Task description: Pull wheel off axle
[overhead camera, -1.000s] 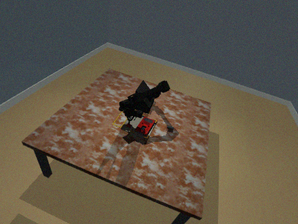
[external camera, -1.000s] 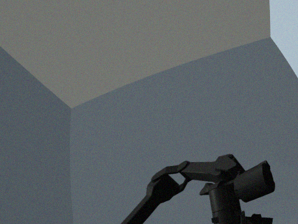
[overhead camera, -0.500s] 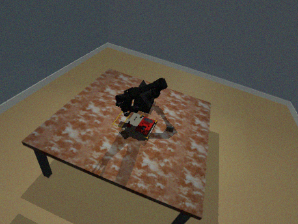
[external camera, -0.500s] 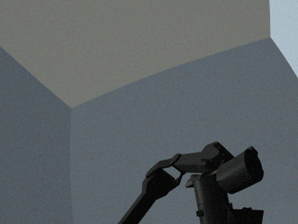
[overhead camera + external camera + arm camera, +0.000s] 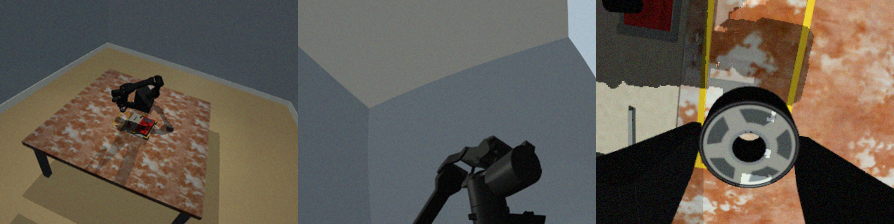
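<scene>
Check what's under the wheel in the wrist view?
The wheel, clamped in the gripper, hangs over the yellow-outlined marked area; its hub hole looks mostly dark. The outline's near edge is covered.

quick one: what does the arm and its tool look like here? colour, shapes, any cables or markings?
The arm is matte black all over, built from blocky angular links, with a fat cylindrical housing at one joint in the exterior view. No cables, labels or markings show. In the wrist view the tool appears as two broad, flat black fingers that taper inward; finer detail is lost in the dark finish.
</scene>
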